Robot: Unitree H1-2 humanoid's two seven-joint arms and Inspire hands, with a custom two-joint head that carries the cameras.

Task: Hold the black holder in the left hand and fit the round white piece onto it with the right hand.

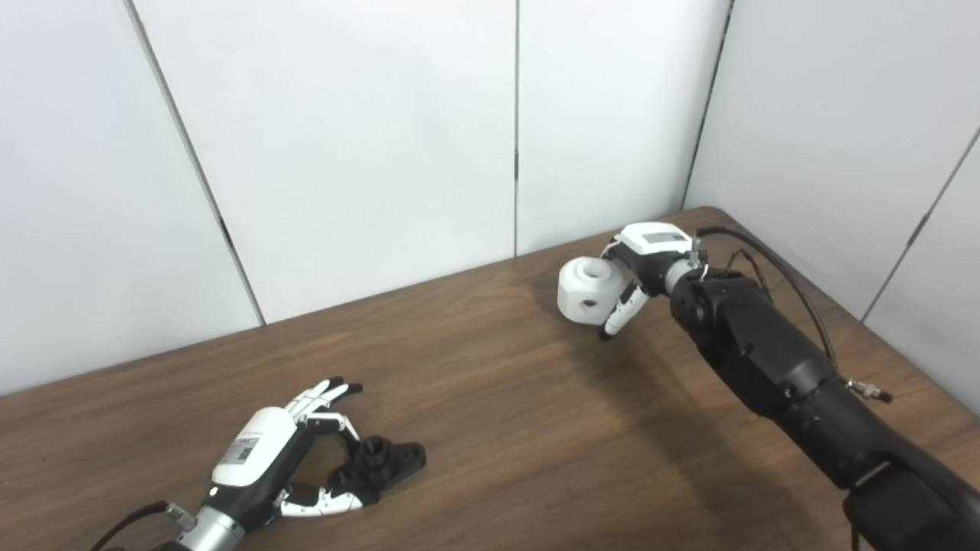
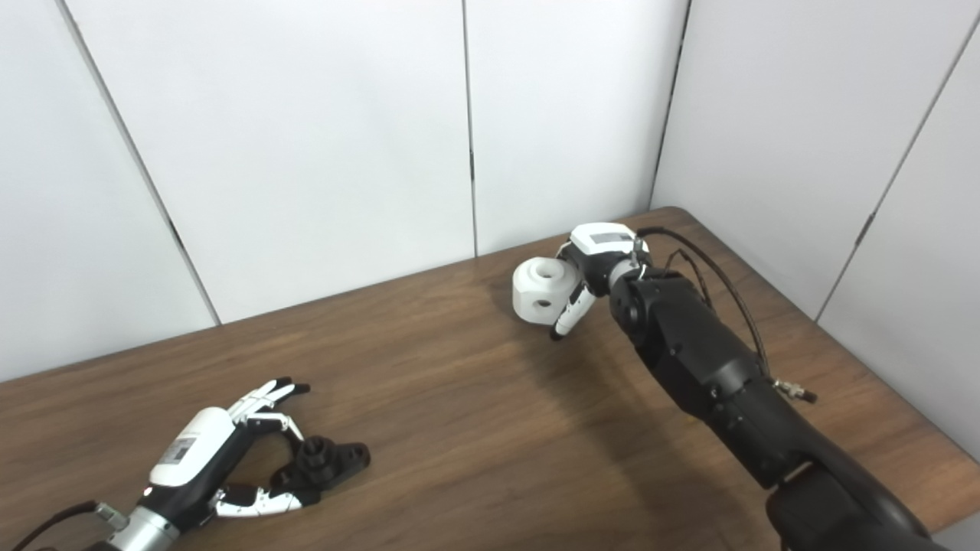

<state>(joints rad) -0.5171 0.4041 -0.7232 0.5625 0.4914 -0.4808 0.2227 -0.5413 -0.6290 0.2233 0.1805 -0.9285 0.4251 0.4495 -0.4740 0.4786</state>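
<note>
At about 7 o'clock on the wooden table (image 1: pixel 536 428), the left hand (image 1: pixel 268 451) lies low with its fingers spread around the black holder (image 1: pixel 383 459). The thumb and one finger reach the holder's near edge, but I cannot tell if they press it; the holder seems to rest on the table, not lifted. If the hand rises without a firm grasp, the holder may slip out or turn.

Well apart, at about 2 o'clock, the right hand (image 1: pixel 639 268) has its fingers curled on the round white piece (image 1: pixel 588 289), which has a hole on top and one on its side. It seems to sit on the table or just above it. The grasp covers only the piece's right side, so the piece may tilt during carrying, and then its hole would not meet the holder's raised knob straight.
</note>
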